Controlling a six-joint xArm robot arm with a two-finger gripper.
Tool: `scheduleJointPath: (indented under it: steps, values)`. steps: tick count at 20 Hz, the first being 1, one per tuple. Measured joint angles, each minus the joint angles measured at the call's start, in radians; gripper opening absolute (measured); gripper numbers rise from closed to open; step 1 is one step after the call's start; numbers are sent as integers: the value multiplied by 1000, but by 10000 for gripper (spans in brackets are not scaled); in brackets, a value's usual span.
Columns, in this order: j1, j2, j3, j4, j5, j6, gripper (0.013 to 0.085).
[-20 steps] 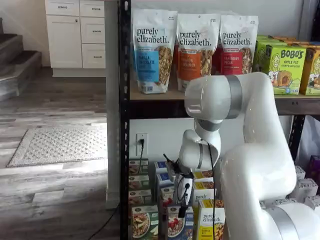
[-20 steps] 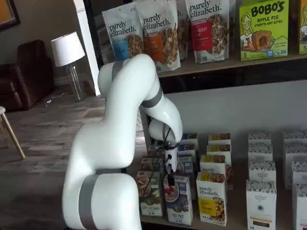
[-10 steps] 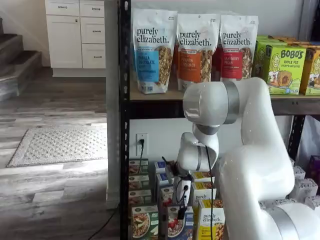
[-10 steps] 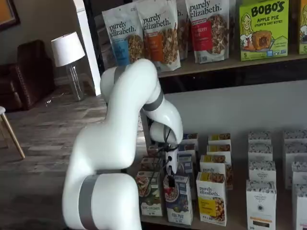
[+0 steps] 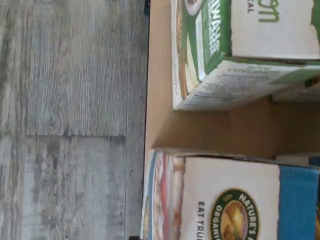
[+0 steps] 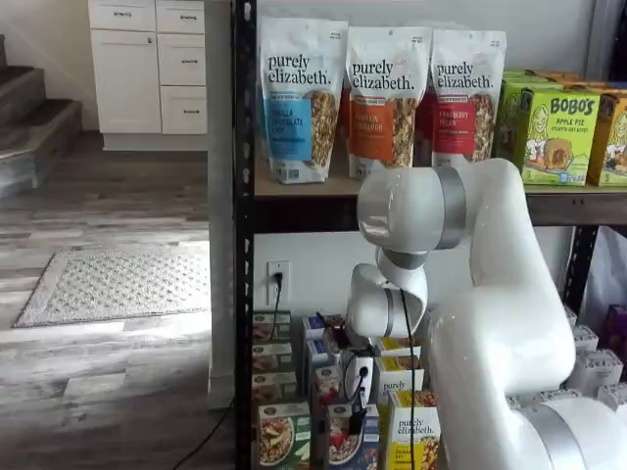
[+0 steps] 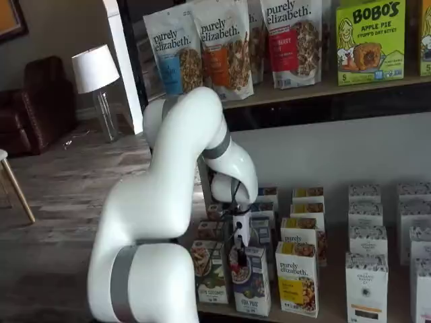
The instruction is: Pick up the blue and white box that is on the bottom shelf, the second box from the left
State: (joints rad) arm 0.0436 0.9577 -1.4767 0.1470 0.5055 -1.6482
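Note:
The blue and white box [image 6: 341, 446] stands at the front of the bottom shelf [image 7: 331, 296], seen in both shelf views, with its cereal bowl and red berries facing out [image 7: 254, 291]. The gripper [image 6: 357, 415] hangs straight down in front of the box. Its black fingers [image 7: 237, 257] reach below the top edge of the carton. The fingers are wide open and hold nothing. The wrist view shows the box's white and blue top [image 5: 235, 200] close up, with the shelf board [image 5: 160, 120] beside it.
A green-trimmed carton [image 6: 277, 439] stands just left of the box and fills part of the wrist view [image 5: 225, 50]. A yellow "purely elizabeth" carton [image 7: 296, 277] stands just right of it. More cartons stand in rows behind. Granola bags [image 6: 302, 98] are on the upper tier.
The arm has sunk a little. The gripper has come down a little, in front of the blue and white box.

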Motion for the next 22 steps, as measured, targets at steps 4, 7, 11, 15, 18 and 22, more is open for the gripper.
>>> scheduleJointPath:
  steps: [4,7,11,15,18,22]
  values:
    - [1,12,-9,-26,-7,23,850]
    - [1,21,-13,-46,-15,40,850]
    - [0,31,-18,-61,-14,52,850]
    - [-3,37,-22,-64,-7,52,850]
    - [-5,40,-27,-64,2,50,850]
    - [-6,45,-31,-67,6,51,850]
